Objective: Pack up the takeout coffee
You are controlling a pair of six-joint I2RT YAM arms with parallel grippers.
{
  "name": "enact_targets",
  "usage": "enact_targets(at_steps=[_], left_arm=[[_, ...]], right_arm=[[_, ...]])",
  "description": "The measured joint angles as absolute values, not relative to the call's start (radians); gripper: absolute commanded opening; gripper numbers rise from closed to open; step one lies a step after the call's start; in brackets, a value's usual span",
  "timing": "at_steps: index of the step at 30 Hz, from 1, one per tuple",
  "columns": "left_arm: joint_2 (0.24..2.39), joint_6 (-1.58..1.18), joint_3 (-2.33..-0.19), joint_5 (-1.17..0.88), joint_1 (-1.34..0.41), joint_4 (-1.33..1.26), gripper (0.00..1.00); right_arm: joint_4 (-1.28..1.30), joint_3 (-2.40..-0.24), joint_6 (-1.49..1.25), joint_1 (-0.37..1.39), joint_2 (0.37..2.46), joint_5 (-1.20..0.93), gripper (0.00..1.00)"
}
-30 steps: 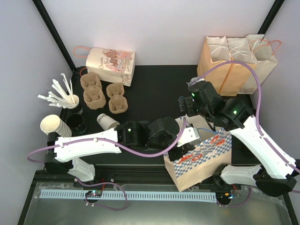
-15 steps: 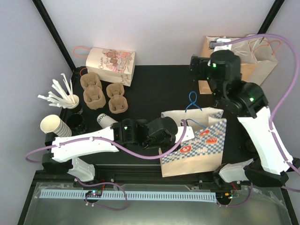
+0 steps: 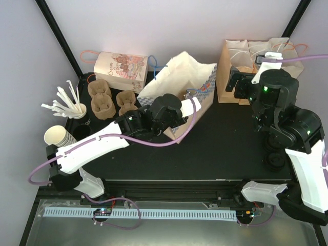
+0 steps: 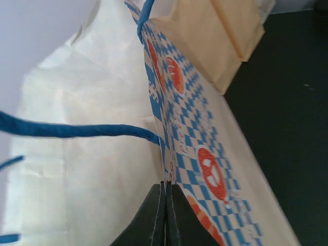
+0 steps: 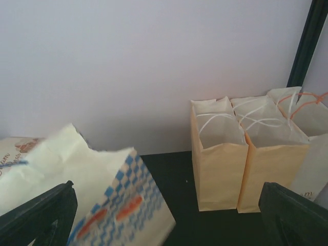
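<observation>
Takeout coffee cups can be made out on the desk. Left fingers pinch the checkered bag's rim, likely positioning it open for packing; the right fingers stand wide and empty.

Very little writing can be read here. A white paper gift bag with orange handles, standing at the back left of the black table, carries cursive lettering above a cupcake picture; the first word looks like "Cream", and the rest is too small to make out. A brown paper bag with a blue-and-white checked panel shows red oval badges holding white script, too blurred to read. Nothing else carries writing that can be made out.
</observation>
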State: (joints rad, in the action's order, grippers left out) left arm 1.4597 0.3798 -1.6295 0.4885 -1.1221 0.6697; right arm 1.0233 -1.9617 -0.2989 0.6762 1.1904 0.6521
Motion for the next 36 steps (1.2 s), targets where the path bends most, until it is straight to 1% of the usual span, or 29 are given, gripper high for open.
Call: enact_targets(at_steps=[1,2,3,4,5,6,7,12,16,20,26,29,33,36], left_arm=[[1.471,0.402,-1.638,0.511,-1.118,0.649,0.03],[1.483,0.417,-1.641,0.53,-1.116,0.627,0.14],[1.495,0.427,-1.642,0.546,-1.116,0.609,0.41],[1.508,0.436,-1.641,0.557,-1.116,0.597,0.71],[1.525,0.436,-1.636,0.566,-1.116,0.583,0.89],[1.538,0.432,-1.63,0.574,-1.116,0.575,0.97],[1.555,0.426,-1.626,0.582,-1.116,0.573,0.99],[1.653,0.311,-1.641,0.578,-1.113,0.652,0.99],[1.65,0.226,-1.656,0.527,-1.113,0.727,0.99],[1.56,0.146,-1.66,0.501,-1.113,0.774,0.99],[1.326,0.006,-1.641,0.489,-1.06,0.825,0.97],[1.199,-0.084,-1.541,0.499,-0.984,0.861,0.96],[1.07,-0.208,-1.291,0.533,-0.893,0.905,0.96],[1.048,-0.288,-1.114,0.557,-0.829,0.942,0.96]], right_arm=[[1.029,-1.955,-0.302,0.676,1.182,0.652,1.0],[1.036,-1.943,-0.31,0.676,1.17,0.65,1.0],[1.04,-1.929,-0.316,0.676,1.16,0.647,1.0],[1.044,-1.906,-0.321,0.676,1.147,0.643,1.0],[1.049,-1.877,-0.328,0.676,1.134,0.637,1.0],[1.055,-1.851,-0.334,0.676,1.122,0.63,1.0],[1.058,-1.823,-0.341,0.676,1.111,0.622,1.0],[1.086,-1.706,-0.368,0.676,1.076,0.579,1.0],[1.106,-1.66,-0.376,0.676,1.063,0.554,1.0],[1.108,-1.618,-0.376,0.676,1.031,0.521,1.0],[1.093,-1.533,-0.372,0.676,0.987,0.414,1.0],[1.073,-1.451,-0.373,0.676,0.972,0.348,1.0],[1.039,-1.349,-0.379,0.676,0.943,0.282,1.0],[0.992,-1.267,-0.39,0.676,0.886,0.236,1.0]])
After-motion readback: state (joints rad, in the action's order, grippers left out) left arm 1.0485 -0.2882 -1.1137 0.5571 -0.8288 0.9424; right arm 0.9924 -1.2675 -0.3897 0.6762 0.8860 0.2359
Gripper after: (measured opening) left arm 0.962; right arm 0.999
